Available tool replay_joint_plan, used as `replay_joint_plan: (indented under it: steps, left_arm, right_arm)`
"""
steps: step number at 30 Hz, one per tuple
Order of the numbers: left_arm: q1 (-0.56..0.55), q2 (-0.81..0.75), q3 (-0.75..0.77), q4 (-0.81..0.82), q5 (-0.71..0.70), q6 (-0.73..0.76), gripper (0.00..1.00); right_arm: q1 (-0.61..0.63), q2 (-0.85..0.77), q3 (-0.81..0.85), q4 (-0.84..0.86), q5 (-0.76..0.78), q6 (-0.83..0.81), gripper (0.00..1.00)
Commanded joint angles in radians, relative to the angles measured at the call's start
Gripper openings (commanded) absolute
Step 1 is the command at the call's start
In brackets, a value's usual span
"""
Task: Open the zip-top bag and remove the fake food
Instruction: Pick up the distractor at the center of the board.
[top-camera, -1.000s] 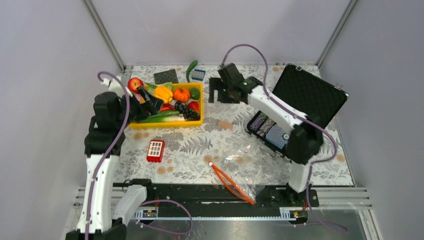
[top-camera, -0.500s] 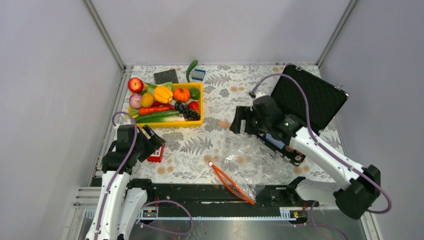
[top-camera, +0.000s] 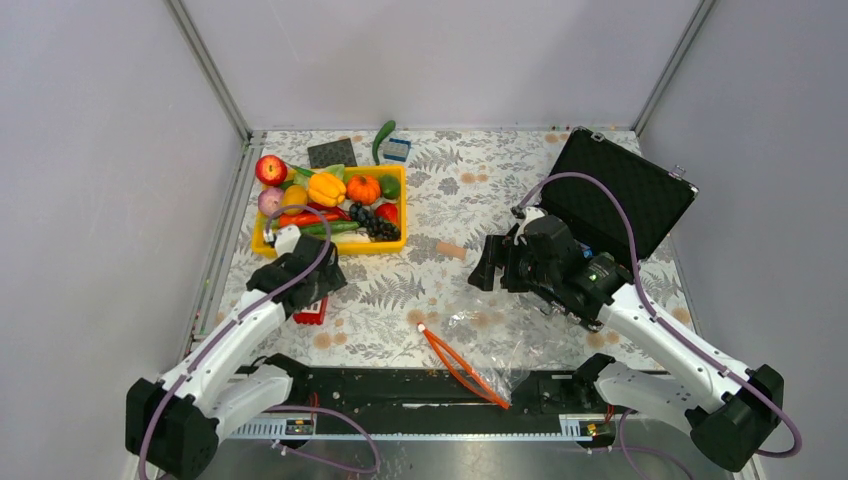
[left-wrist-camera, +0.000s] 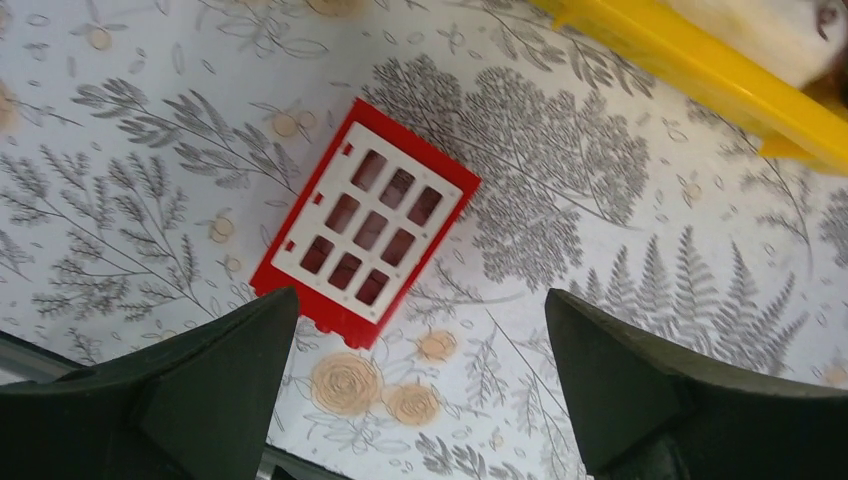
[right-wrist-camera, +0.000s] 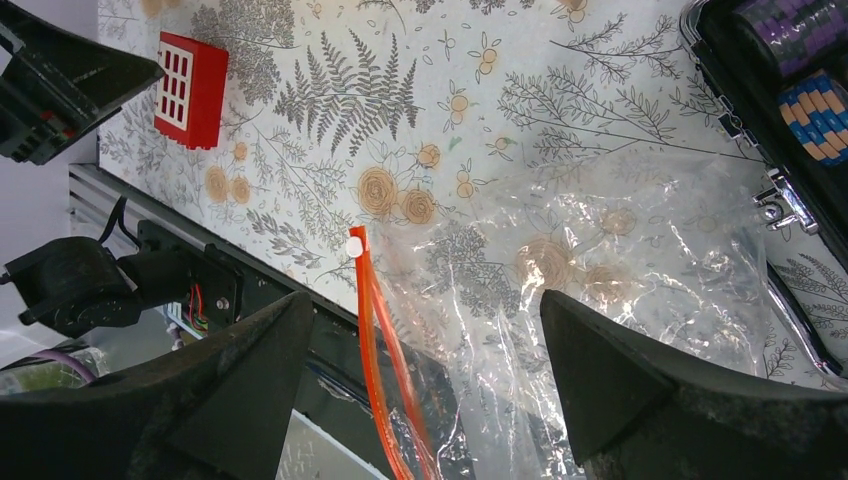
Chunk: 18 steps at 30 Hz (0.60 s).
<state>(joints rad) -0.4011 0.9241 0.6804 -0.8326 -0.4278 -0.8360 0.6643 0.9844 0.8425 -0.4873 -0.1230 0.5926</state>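
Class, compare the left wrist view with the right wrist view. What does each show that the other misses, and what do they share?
Only the left wrist view shows the yellow bin's edge. Only the right wrist view shows the zip-top bag, its orange zip strip, and the black case holding chip rolls. Both show the red grid block, the fern-print table, and an open gripper: the left gripper and the right gripper.

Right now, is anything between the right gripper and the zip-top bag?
Nothing visible. The open right gripper hangs over the zip-top bag, which lies flat on the table; the black case sits beside it, not in the path.
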Motion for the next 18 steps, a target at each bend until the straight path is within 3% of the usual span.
replay_joint_plan:
  steps: [1, 7, 15, 18]
  left_arm:
    - [-0.006, 0.039, 0.011, 0.067, -0.176, 0.018, 0.98]
    - [-0.003, 0.109, 0.025, 0.102, -0.276, 0.065, 0.99]
    - [0.093, 0.239, -0.028, 0.316, -0.076, 0.104, 0.98]
    - [0.110, 0.288, -0.003, 0.309, -0.063, 0.105, 0.98]
  right_arm:
    - [-0.004, -0.015, 0.008, 0.015, -0.045, -0.006, 0.92]
    - [-0.004, 0.001, 0.007, 0.014, -0.067, -0.020, 0.93]
    - [-0.004, 0.008, 0.020, 0.021, -0.088, -0.024, 0.92]
    - [-0.004, 0.002, 0.024, 0.015, -0.089, -0.027, 0.93]
